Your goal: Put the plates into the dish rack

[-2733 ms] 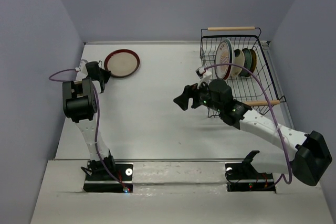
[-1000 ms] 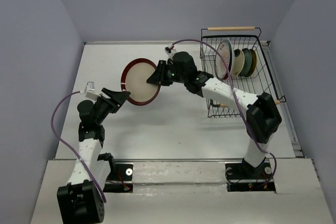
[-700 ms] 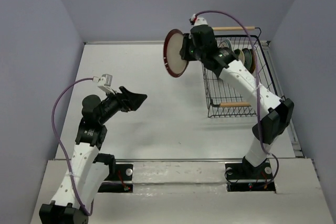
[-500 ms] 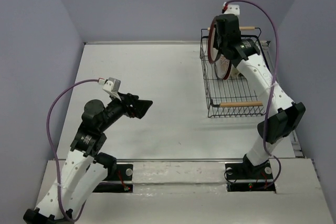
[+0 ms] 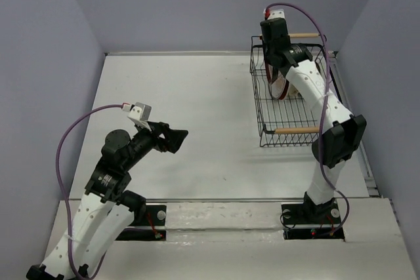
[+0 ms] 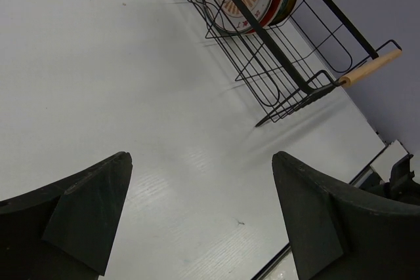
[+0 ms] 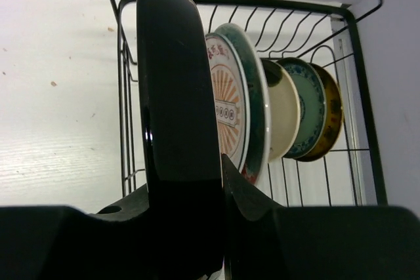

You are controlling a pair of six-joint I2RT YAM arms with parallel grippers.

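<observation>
In the top view my right gripper [image 5: 276, 70] reaches down into the dish rack [image 5: 257, 100] at the back right. It is shut on the red-rimmed beige plate [image 5: 281, 88], which stands on edge at the rack's left end. The right wrist view shows that plate [image 7: 176, 90] edge-on and dark between my right gripper's [image 7: 190, 181] jaws. Beside it stand the white plate with orange pattern [image 7: 226, 113], the floral plate [image 7: 254, 96], the cream plate [image 7: 283, 119], the blue plate [image 7: 310, 106] and the yellow plate [image 7: 332, 113]. My left gripper [image 5: 174, 139] hangs open and empty over the table's left middle.
The rack has a wooden handle at the far side [image 5: 289, 35] and another at the near side [image 5: 296, 130]. In the left wrist view the rack [image 6: 289, 77] lies ahead to the right, beyond my open left gripper [image 6: 200, 159]. Grey walls close in the table on three sides.
My left gripper let go of the red-rimmed plate, opened wide and drew back to the near left. My right arm carried the plate from mid-table into the rack's left end.
</observation>
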